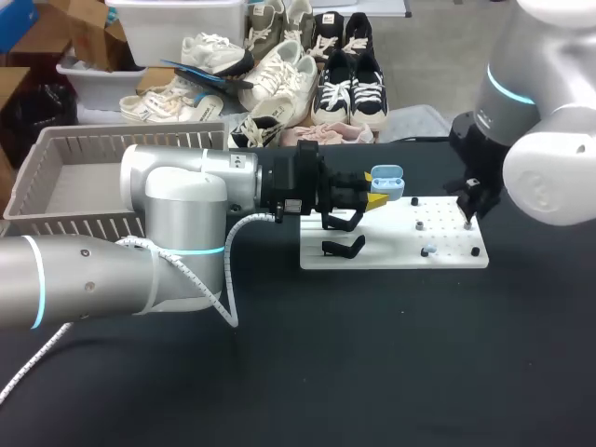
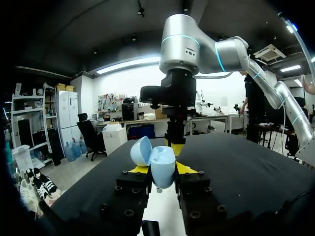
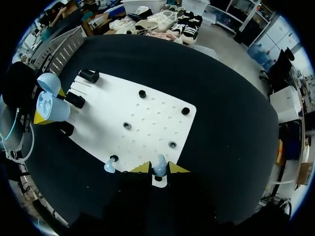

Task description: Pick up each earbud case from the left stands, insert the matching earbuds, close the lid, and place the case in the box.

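So the left arm's fingers (image 2: 162,172) are clamped on the light blue earbud case (image 2: 162,161) from both sides. The case sits upright between the yellow tips, with its lid (image 2: 141,150) flipped open and leaning off to one side. In the head view it's held up near the middle of the white board's back edge, right by the black stands (image 1: 343,247). The board lies flat on the black counter (image 1: 372,363). The right arm comes in from the right and hangs over the far end of the board, well apart from the case. Its fingers (image 3: 158,169) are pinching a small light blue earbud (image 3: 160,166) between the yellow tips, right at the board's edge; I can't tell if the bud is touching the board or just above it. A second earbud (image 3: 110,166) of the same blue sits on the board just beside the right arm's fingers, near the same edge. The board also has a few little black pegs (image 3: 142,93) scattered across the dotted middle part. From the left wrist camera you can see the right arm straight ahead past the open case, pointing down at the board. The grey slatted box (image 1: 93,142) sits at the back left of the counter, behind the left arm, and I can't see anything in the part of it that shows.
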You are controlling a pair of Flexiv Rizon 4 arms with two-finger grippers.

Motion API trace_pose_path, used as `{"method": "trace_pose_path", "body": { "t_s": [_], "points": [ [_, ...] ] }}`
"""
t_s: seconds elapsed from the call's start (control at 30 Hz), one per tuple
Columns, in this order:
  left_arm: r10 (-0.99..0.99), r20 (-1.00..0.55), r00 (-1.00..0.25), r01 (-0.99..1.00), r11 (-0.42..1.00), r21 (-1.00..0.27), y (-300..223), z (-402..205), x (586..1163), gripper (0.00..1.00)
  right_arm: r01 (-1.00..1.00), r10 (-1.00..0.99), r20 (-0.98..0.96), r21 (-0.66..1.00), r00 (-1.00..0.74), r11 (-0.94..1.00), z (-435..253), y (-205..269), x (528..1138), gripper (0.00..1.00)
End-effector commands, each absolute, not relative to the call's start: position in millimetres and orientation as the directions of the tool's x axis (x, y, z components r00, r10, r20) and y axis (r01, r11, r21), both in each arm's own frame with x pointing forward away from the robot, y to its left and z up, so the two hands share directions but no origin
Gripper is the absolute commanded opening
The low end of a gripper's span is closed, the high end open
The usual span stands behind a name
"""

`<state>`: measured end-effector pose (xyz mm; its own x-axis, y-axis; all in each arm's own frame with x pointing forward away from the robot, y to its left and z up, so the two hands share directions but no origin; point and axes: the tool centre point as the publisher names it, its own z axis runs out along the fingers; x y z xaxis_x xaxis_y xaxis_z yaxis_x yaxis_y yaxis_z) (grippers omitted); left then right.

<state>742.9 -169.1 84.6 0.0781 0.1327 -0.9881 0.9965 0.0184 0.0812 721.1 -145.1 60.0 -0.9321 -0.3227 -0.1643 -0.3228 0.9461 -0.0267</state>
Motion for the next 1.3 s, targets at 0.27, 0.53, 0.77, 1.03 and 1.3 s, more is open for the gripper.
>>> {"method": "trace_pose_path", "body": {
  "t_s": [0.27,0.53,0.77,1.03,1.3],
  "points": [
    [0.130,-0.988,0.080,0.996,0.019,0.083,-168.8,84.0,742.7,0.00,0.375,0.368,-0.109,-0.052,-0.923,0.926,103.0,-136.9,687.6,0.00],
    [0.130,-0.988,0.080,0.996,0.019,0.083,-168.8,84.0,742.7,0.00,0.625,0.622,-0.069,-0.030,-0.780,0.780,123.2,-113.6,673.1,0.00],
    [0.130,-0.988,0.080,0.996,0.019,0.083,-168.8,84.0,742.7,0.00,0.726,0.723,-0.071,-0.065,-0.687,0.684,142.0,-92.5,675.7,0.00],
    [0.130,-0.988,0.080,0.996,0.019,0.083,-168.8,84.0,742.7,0.00,0.739,0.737,-0.062,-0.083,-0.673,0.668,150.6,-65.9,702.2,0.00],
    [0.130,-0.988,0.080,0.996,0.019,0.083,-168.8,84.0,742.7,0.00,0.711,0.705,-0.093,-0.060,-0.703,0.700,160.5,-43.0,729.7,0.00]
  ]
}}
